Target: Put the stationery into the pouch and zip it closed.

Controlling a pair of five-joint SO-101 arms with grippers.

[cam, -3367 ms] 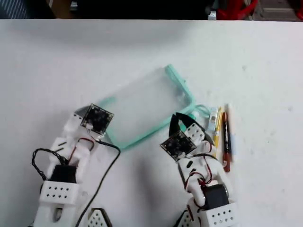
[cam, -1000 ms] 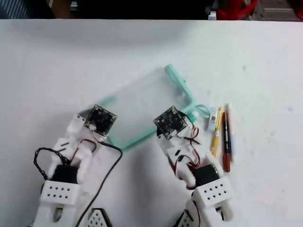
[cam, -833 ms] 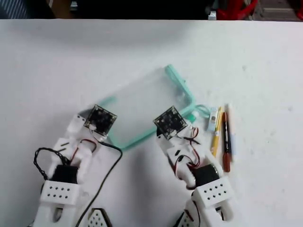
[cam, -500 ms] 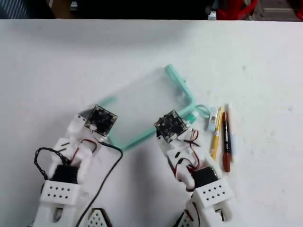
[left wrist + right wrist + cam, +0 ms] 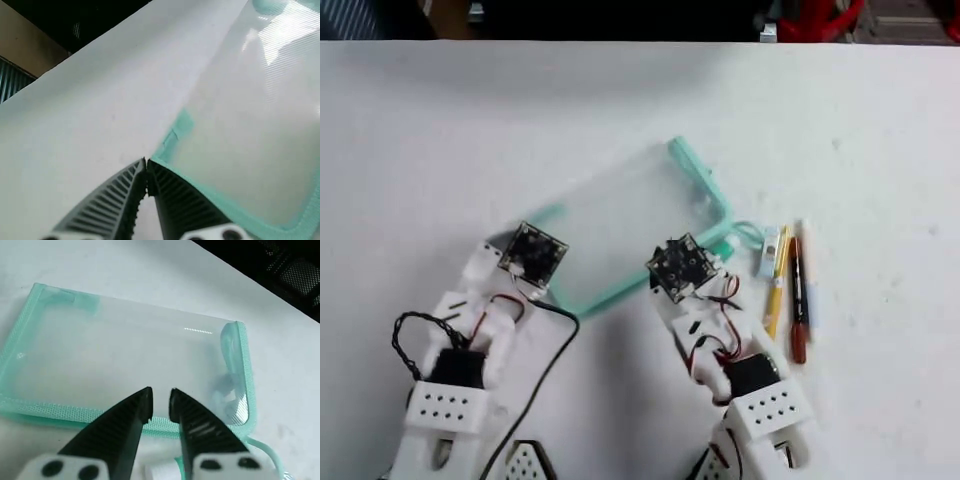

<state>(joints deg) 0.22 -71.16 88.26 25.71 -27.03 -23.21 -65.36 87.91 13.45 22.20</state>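
Your surface is a white table (image 5: 440,120), with a dark strip of room beyond its far edge. The pouch (image 5: 620,220) lies flat near the middle, clear with green trim, turned at a slant so one long edge faces both arms. The stationery lies outside it on the table, just beside the short end on your right arm's side: a yellow pen (image 5: 777,290) and a red pen (image 5: 799,300) side by side, nearly touching, and a white block (image 5: 769,250) at the yellow pen's far end. A green loop (image 5: 748,233) curls off the pouch corner toward them. Your left gripper (image 5: 146,172) sits at the pouch's corner on the left arm's side, its fingers clenched with the tips meeting right at the green trim; you cannot tell whether any trim is pinched between them. Your right gripper (image 5: 160,397) hangs over the pouch's near long edge, close to the pen-side corner, fingers parted by a narrow gap and grasping nothing, with the trim showing just under the tips.
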